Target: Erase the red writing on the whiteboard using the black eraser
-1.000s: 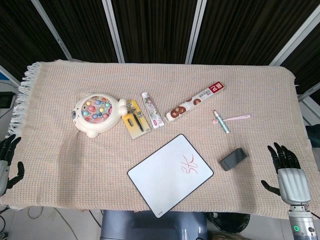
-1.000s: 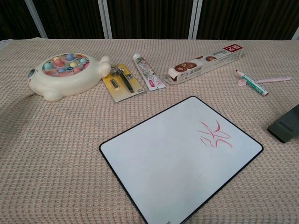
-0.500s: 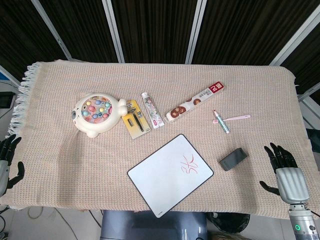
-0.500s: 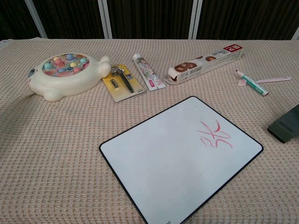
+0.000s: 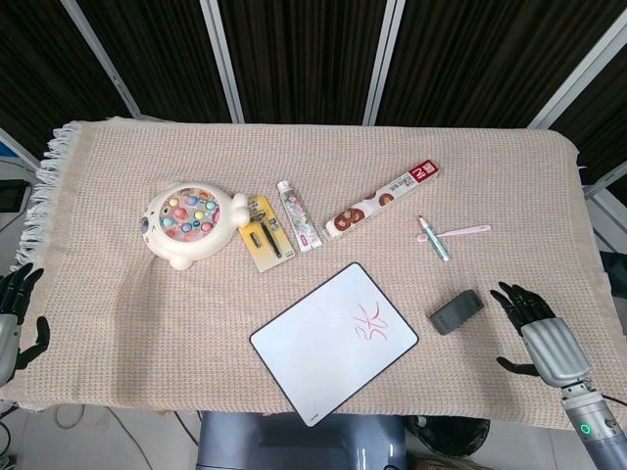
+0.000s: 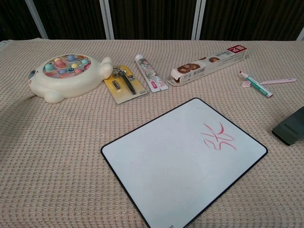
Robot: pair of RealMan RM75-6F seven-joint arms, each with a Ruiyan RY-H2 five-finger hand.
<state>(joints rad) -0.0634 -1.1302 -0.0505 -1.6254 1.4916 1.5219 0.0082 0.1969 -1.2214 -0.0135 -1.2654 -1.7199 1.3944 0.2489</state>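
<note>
Right hand [image 5: 537,333] nearer one black eraser [image 5: 456,311], one whiteboard [image 5: 313,352]

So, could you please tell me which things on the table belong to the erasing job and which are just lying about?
For the job:
whiteboard
red writing
black eraser
right hand, open beside the eraser

Lying about:
fishing toy
razor card
tube
long box
marker
pink stick
</note>
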